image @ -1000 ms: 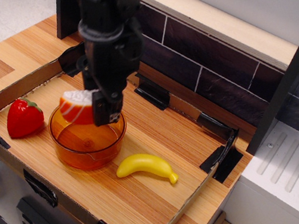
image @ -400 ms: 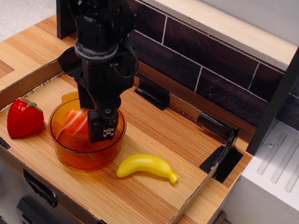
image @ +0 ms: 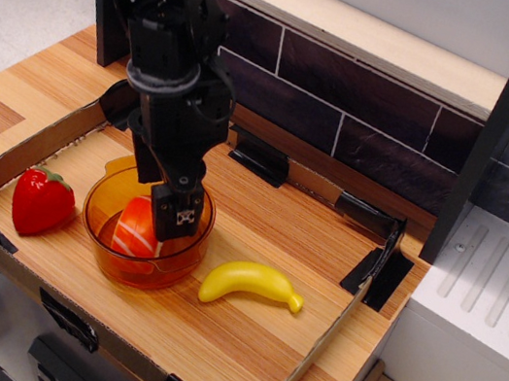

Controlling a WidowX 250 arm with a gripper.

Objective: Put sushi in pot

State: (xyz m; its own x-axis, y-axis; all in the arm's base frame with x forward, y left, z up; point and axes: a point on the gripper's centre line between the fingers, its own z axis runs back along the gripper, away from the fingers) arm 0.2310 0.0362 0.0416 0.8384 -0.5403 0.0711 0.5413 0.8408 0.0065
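The sushi (image: pixel 137 227), orange with white stripes, lies inside the translucent orange pot (image: pixel 157 272), leaning against the bottom. The pot stands on the wooden tray floor at the front left. My black gripper (image: pixel 161 196) hangs right over the pot, its fingertips at the rim. The near finger (image: pixel 177 217) stands to the right of the sushi and is not clamped on it. The jaws look open and hold nothing. The far finger is partly hidden behind the arm.
A red strawberry (image: pixel 41 200) lies left of the pot. A yellow banana (image: pixel 251 284) lies right of it. A low cardboard wall (image: pixel 13 163) with black tape corners rings the tray. A dark tiled back wall (image: pixel 365 121) rises behind.
A second ago the gripper held the sushi above the pot. It then let go, the sushi dropped, and it now rests in the pot. The gripper stays above the pot.
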